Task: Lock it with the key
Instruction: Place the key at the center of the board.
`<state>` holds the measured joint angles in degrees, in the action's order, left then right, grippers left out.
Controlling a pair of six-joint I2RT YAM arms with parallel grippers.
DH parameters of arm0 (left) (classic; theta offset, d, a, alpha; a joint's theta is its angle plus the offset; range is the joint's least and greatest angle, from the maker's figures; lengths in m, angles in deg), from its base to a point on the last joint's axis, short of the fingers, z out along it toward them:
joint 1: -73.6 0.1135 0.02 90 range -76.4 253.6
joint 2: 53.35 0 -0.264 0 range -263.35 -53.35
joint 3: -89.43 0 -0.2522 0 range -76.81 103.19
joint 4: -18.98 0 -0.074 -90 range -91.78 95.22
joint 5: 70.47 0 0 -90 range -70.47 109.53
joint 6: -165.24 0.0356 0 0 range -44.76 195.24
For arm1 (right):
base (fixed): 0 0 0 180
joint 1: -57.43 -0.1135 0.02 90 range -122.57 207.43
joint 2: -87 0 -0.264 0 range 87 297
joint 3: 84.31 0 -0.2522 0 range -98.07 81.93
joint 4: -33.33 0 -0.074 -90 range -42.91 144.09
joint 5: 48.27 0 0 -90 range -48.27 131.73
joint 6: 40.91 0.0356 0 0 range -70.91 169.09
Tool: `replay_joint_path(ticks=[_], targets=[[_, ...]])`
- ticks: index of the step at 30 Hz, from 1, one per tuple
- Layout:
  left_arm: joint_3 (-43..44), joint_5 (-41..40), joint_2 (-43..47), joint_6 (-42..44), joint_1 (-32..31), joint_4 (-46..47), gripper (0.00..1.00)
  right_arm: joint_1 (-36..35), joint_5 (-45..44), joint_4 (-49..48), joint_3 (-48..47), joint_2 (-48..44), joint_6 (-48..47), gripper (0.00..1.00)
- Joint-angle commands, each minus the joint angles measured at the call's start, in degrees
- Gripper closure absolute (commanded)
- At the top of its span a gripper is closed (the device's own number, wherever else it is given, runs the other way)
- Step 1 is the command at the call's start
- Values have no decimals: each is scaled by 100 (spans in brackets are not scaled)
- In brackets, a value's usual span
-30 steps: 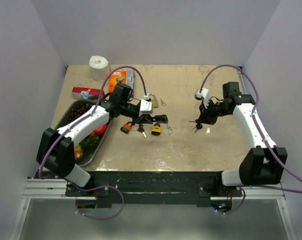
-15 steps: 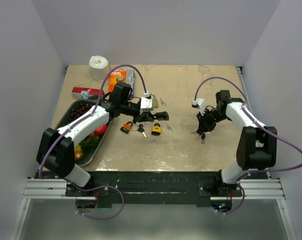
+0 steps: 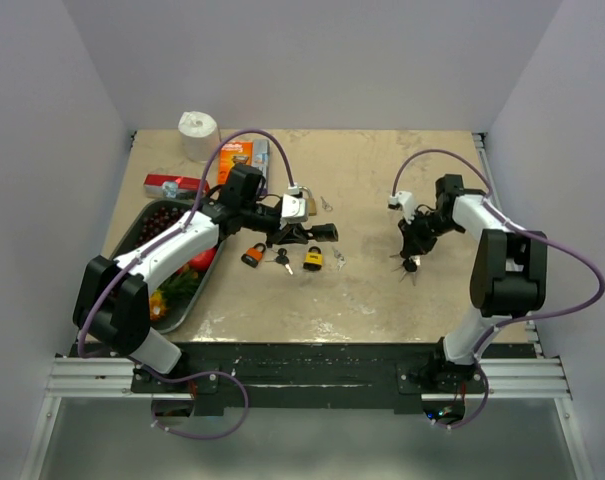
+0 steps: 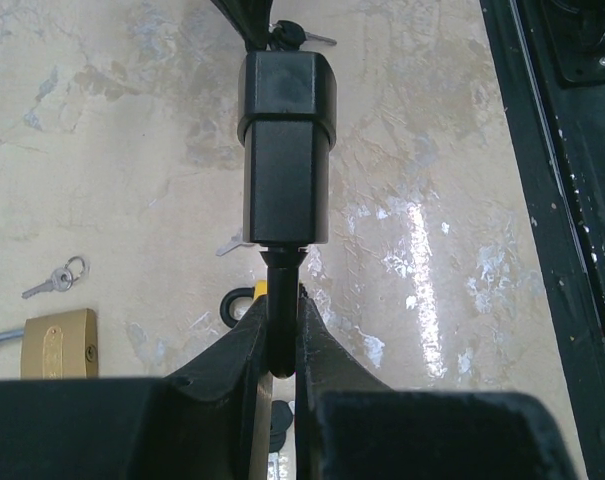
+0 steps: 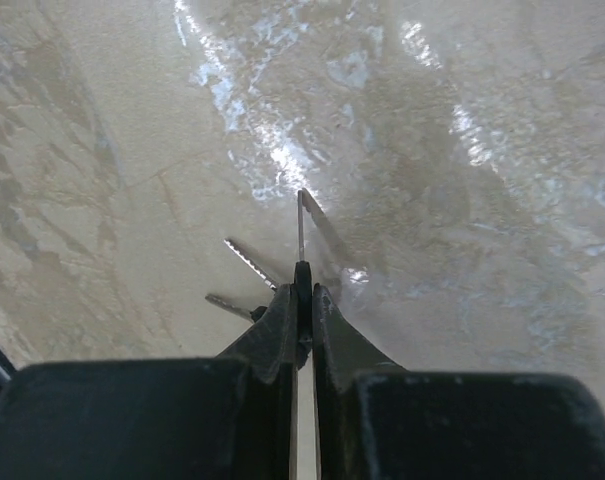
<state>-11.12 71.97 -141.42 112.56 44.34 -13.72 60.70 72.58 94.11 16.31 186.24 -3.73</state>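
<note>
Two grips are clenched: the left gripper (image 4: 283, 325) pinches the shackle (image 4: 282, 285) of a black padlock (image 4: 285, 140) over the table (image 4: 112, 150), while, well apart, the right gripper (image 5: 304, 300) clamps a key (image 5: 301, 228), blade outward

The left pincer (image 4: 284, 335) is black, and so is the boxy padlock (image 4: 286, 150) between its tips. Left of that pincer lie a brass-gold padlock (image 4: 57, 345) and a pale silver ringed key (image 4: 54, 279). The table (image 4: 132, 120) is beige, mottled with grey-brown veins and white glare. The right pincer (image 5: 302, 300), black too, pinches a silver key (image 5: 301, 225)
</note>
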Motion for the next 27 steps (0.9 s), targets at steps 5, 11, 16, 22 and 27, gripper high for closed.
replay_joint_path(ticks=[5, 11, 16, 22, 27], targets=[[154, 302, -8, 109, 34, 180, 100, 51, -211, -396, -345, 61, -194, 42], [760, 231, -464, -802, -27, -303, 100, 69, 297, -571, -196, -1193, -440, 9], [1707, 275, -1097, -1709, -150, -1153, 100, -229, 712, -633, -109, -2162, -519, 4], [2728, 635, -1897, -2448, -230, -2138, 100, -1512, 554, -1676, 567, -3489, -326, 3], [3343, 960, -2337, -2747, -291, -2719, 100, -2478, 185, -2434, 1174, -4227, -877, 2]])
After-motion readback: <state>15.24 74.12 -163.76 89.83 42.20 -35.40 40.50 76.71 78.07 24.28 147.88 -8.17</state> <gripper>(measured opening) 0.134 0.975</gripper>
